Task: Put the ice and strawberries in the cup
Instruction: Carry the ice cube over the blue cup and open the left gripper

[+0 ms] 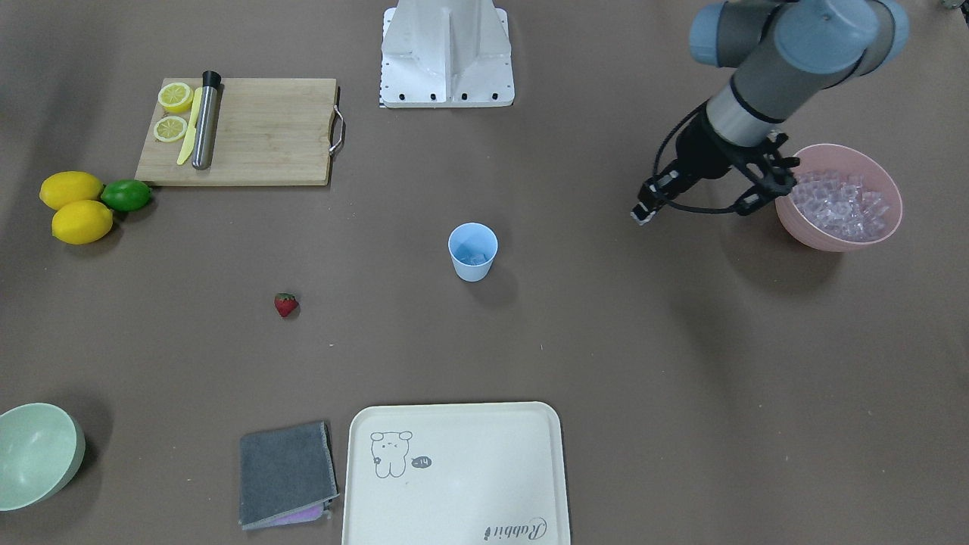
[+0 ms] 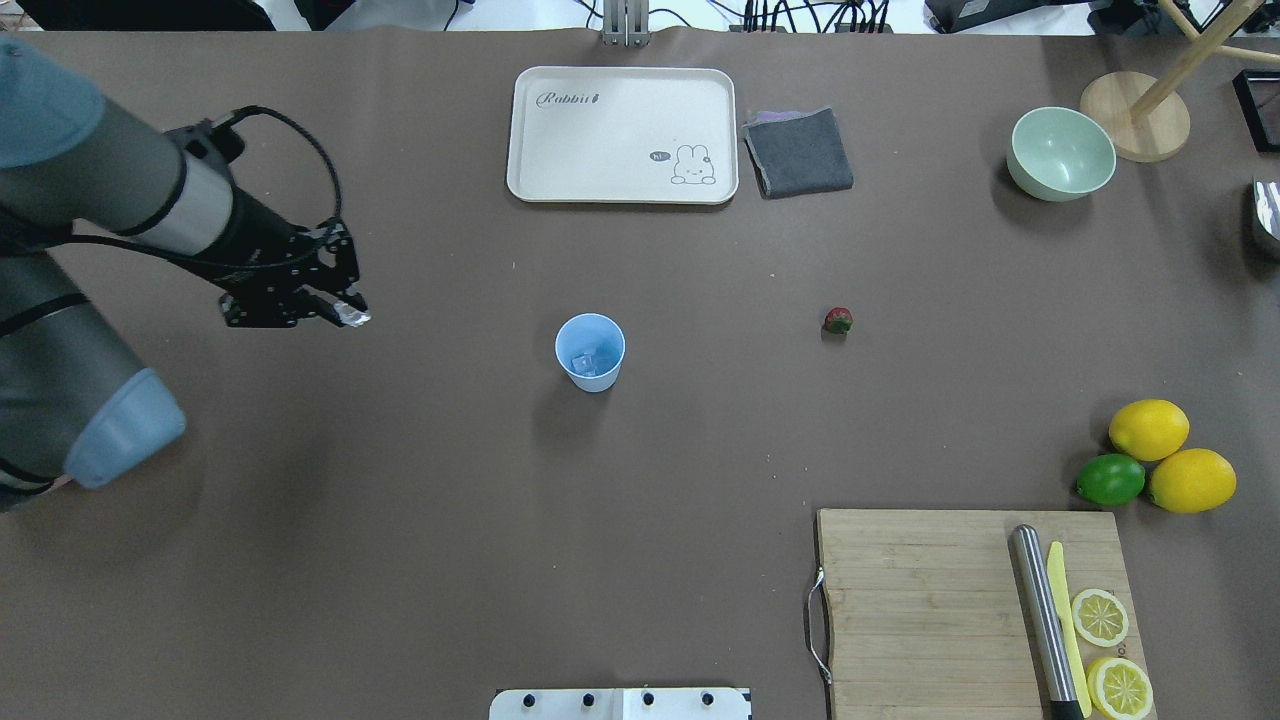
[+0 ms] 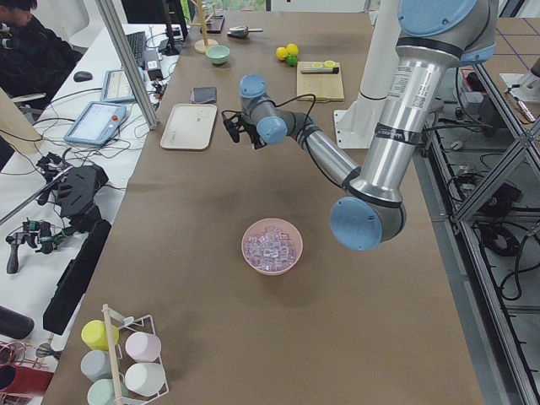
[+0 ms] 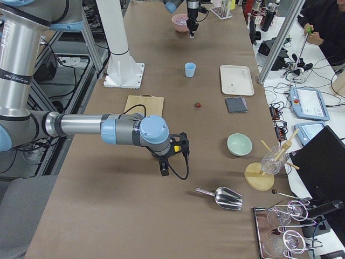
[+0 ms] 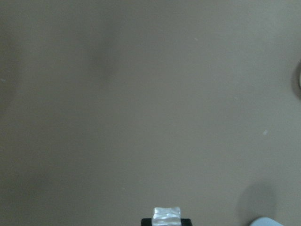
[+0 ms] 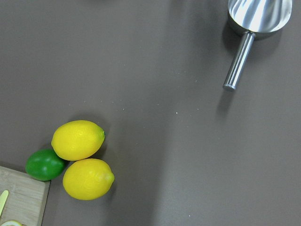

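- Ice, as one small clear glassy cube (image 5: 166, 217), is pinched at the very tips of the left gripper (image 2: 346, 316). Its jaws are closed down to the cube's width. The cube hangs above bare table between the pink plastic bowl of ice (image 1: 811, 233) and the small light blue plastic cup (image 2: 590, 350), well apart from the cup.
- A few clear pieces lie in the bottom of the cup. The small red strawberry with a green top (image 2: 838, 320) lies on the table on the cup's other side, well apart from it.
- The right gripper (image 4: 164, 172) shows only in a side view, far off near the metal scoop (image 6: 258, 16). It is open.
- Risk: the hold is a fingertip pinch on a slick cube. A quick or jerky swing could squeeze the cube out, so that it drops short of the cup.
- Risk: the cup looks light and its mouth is narrow. A low approach could clip the rim and tip it, spilling the pieces inside. An off-centre release could bounce the cube off the rim.
- Risk: the strawberry is small and rounded, so it may roll or slip when gripped.
- Writing: the cream rectangular tray (image 2: 600, 140) bears "Rabbit" in script and a cartoon rabbit. The words in its small speech bubble are too small to read, and nothing else legible shows.
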Controlling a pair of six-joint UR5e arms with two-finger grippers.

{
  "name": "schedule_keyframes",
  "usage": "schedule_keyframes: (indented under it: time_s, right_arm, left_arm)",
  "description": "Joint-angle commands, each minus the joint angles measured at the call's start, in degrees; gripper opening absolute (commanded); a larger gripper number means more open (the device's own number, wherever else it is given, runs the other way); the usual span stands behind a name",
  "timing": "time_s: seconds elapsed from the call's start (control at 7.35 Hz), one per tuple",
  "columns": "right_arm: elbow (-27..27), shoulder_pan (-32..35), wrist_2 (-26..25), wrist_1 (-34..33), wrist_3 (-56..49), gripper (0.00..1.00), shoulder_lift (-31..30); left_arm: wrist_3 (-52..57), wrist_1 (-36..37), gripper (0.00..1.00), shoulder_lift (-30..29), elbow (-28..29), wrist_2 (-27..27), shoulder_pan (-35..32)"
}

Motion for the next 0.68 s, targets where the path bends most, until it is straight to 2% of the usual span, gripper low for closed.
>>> schedule_keyframes:
  time_s: [0.0,0.14,0.41,0.54]
  right_arm:
    - [-0.50,-2.61,0.44,0.01,3.37,1.00,2.59]
    - [-0.68,-4.37,0.44,0.10,6.53,1.00,4.70]
    - [-0.77,-7.54,0.44,0.10,8.05,1.00,8.13]
    - [-0.85,-9.81,0.26,0.10,12.06,1.00,10.76]
  left_arm:
    - [0.17,1.86,0.00,-11.99,6.46,6.40,7.80]
    - [-0.09,1.86,0.00,-14.82,8.75,10.20,11.41]
    - [0.08,1.77,0.00,-18.61,12.36,11.03,12.68]
    - [0.43,1.42,0.00,-19.32,13.85,11.38,12.68]
